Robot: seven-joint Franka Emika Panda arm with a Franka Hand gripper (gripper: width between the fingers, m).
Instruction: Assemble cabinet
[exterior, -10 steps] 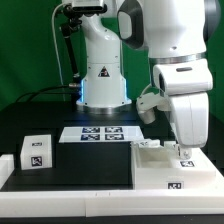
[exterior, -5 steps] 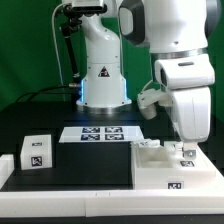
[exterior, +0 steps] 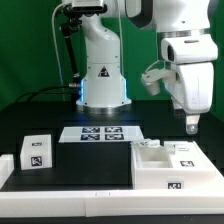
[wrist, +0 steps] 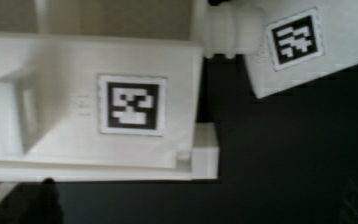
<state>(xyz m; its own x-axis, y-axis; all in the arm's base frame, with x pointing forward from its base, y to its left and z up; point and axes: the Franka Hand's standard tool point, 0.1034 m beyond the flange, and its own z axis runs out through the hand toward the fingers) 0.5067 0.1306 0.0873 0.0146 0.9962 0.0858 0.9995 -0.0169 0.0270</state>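
The white cabinet [exterior: 165,160] lies on the black table at the exterior view's right, with tags on its top and front. My gripper [exterior: 191,125] hangs above its right end, clear of it and holding nothing. In the wrist view the cabinet's panelled face with a tag [wrist: 135,103] fills the left half of the frame, and a second tagged white face [wrist: 291,40] sits beside it. My gripper [wrist: 194,205] shows one dark fingertip [wrist: 30,200] at the frame's edge. The jaws stand wide apart, with only black table between them.
A small white tagged cube [exterior: 36,150] stands at the exterior view's left. The marker board [exterior: 100,133] lies in the middle, in front of the robot base [exterior: 103,75]. A low white border [exterior: 70,195] runs along the table's front edge.
My gripper has risen straight up from the cabinet's right end, where it was down at the top surface, and now hangs above it. The cabinet has stayed put.
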